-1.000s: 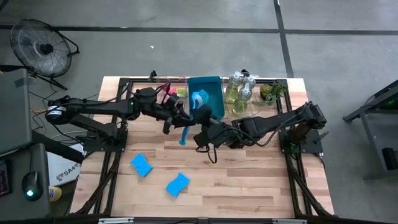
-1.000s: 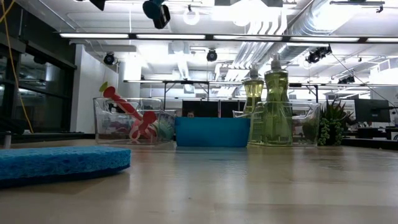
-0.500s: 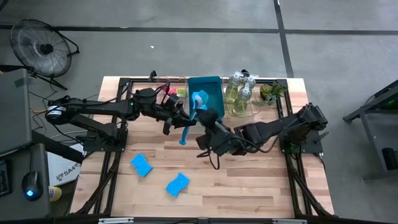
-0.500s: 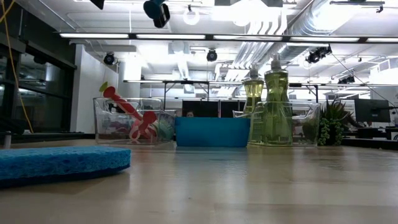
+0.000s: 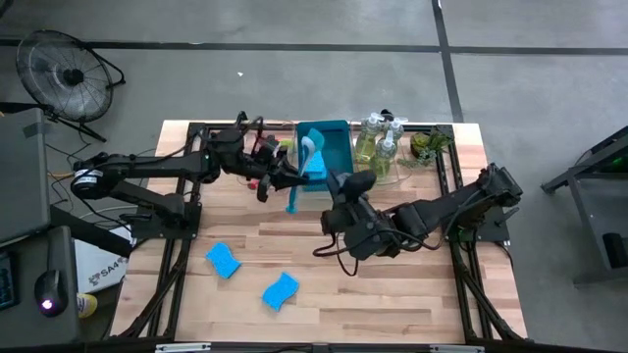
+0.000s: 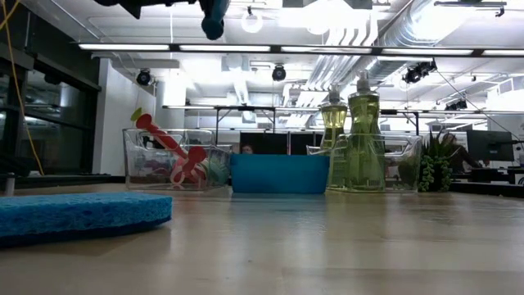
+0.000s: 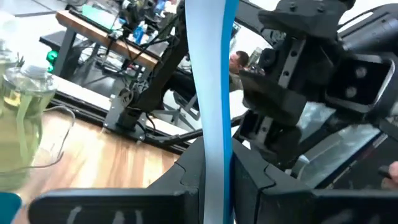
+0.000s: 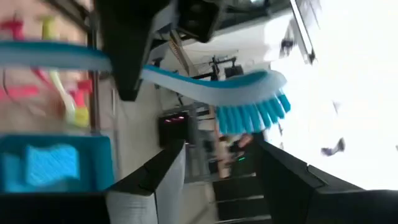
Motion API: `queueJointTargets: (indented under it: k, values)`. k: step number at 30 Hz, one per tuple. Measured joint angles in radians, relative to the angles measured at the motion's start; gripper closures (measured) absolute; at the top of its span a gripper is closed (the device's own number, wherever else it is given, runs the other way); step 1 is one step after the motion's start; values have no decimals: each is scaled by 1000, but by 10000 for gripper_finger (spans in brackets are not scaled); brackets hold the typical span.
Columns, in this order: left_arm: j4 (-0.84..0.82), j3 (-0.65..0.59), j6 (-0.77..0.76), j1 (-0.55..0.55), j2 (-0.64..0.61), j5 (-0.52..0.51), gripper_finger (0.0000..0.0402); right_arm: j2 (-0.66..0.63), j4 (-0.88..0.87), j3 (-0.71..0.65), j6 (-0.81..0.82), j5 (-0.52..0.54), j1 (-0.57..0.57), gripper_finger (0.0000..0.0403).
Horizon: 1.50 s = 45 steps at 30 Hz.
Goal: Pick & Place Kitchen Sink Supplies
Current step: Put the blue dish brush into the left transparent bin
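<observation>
A teal long-handled dish brush [image 5: 297, 181] hangs in the air, its bristle head [image 8: 252, 115] toward the blue bin [image 5: 337, 147]. My left gripper [image 5: 278, 176] [image 7: 211, 180] is shut on its handle. My right gripper [image 5: 336, 186] [image 8: 217, 180] is open and stands just right of the brush, touching nothing. Two blue sponges [image 5: 223, 260] [image 5: 281, 290] lie flat on the table's near left part. Another sponge [image 8: 53, 160] lies in the bin. Pump bottles [image 5: 378, 147] stand in a clear tray. My left gripper pinches the teal brush's handle [image 7: 211, 149] between its two fingers, about midway along it. The fingers come from the table's left and lie across the handle. The brush is lifted clear and tilted, with its head toward the far edge and its free end [image 5: 291, 208] toward the near edge.
A clear tray [image 5: 270, 145] holding pink and yellow-green brushes sits left of the bin at the far edge. A small plant [image 5: 427, 145] stands far right. One sponge [image 6: 74, 215] lies close before the low camera. Bare wood stretches over the near right part of the table.
My left gripper has carried the brush a little toward the far edge, and the brush has turned in the hold. My right gripper has drawn back from near the brush's head toward the table's right.
</observation>
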Motion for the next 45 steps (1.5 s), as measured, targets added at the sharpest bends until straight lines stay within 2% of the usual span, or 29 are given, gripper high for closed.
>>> queueJointTargets:
  k: [5,13,21,27,31,38,45]
  values:
    - [16,0,35,66,0,83,361,-18,-46,0,295,3,16,221]
    - [38,-1,38,184,0,162,361,-20,-86,0,667,-14,27,221]
    - [-13,-1,35,318,-7,319,361,-20,-342,0,1070,-161,9,222]
    - [-91,-1,34,413,-14,357,361,-19,-542,0,1340,-351,-24,222]
    - [-171,-1,53,451,-14,365,361,-19,-621,0,1436,-441,-44,222]
    - [-313,-2,143,500,-13,393,361,-19,-653,0,1487,-504,-68,222]
    - [-311,-86,117,571,-31,442,361,-19,-653,0,1498,-541,-74,222]
